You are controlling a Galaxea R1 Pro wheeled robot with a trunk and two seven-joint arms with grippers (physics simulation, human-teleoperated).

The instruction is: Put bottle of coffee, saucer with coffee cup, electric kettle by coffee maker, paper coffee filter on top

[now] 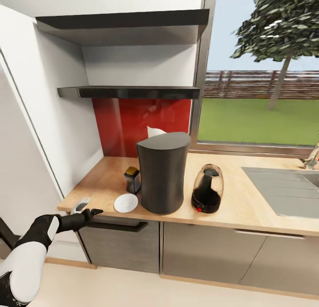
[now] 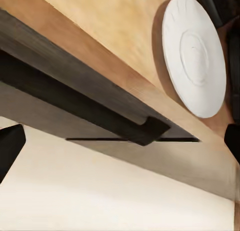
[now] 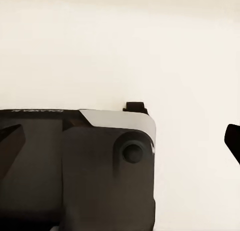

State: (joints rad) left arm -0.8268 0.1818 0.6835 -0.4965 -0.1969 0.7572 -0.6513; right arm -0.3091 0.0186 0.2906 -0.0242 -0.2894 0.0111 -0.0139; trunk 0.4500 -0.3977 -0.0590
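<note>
Left end effector (image 1: pixel 91 212) at front edge of wooden table (image 1: pixel 248 200), fingers spread wide, holding nothing. Right end effector (image 3: pixel 120 141) spread wide, empty, over robot's dark base. Round white ceramic saucer (image 1: pixel 126 203) flat on table, just beside tall dark grey coffee maker (image 1: pixel 162 172). Judged light, stiff, slippery, chip-prone; pinch rim at near edge. Dark electric kettle (image 1: pixel 207 189) near maker's other side.

Dark coffee maker (image 1: pixel 161 173) upright on wooden counter (image 1: pixel 248 200). White saucer (image 1: pixel 126 203) flat just beside it, small bottle (image 1: pixel 132 179) behind. Domed kettle (image 1: pixel 207 188) on the opposite side.
</note>
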